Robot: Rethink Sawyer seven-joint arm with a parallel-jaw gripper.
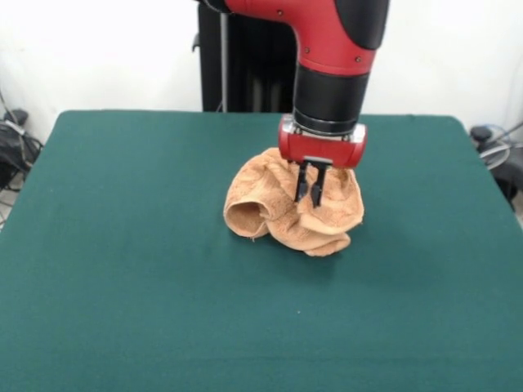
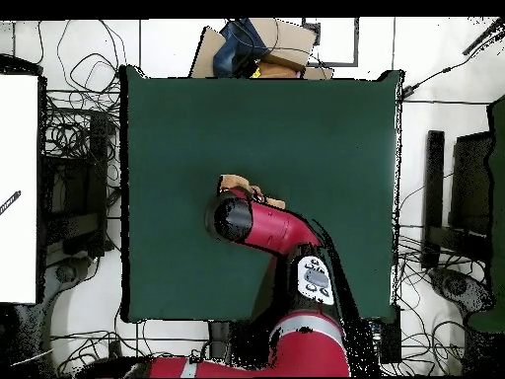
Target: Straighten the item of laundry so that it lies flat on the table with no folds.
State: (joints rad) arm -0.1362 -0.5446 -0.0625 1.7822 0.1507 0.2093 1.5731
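The item of laundry (image 1: 270, 204) is a light orange-tan towel bunched into a crumpled heap near the middle of the dark green table (image 1: 122, 261), with a rolled fold open at its left end. My gripper (image 1: 307, 200) points straight down into the top right of the heap. In the overhead view only a small corner of the item of laundry (image 2: 237, 184) shows past the red arm (image 2: 261, 225), which covers the rest and hides the gripper; the table (image 2: 316, 128) spreads wide around it.
Cables and dark equipment (image 1: 16, 143) lie off the table's edges on both sides. Cardboard and clutter (image 2: 261, 44) sit beyond one table edge in the overhead view. A white panel (image 2: 18, 188) stands beside the table.
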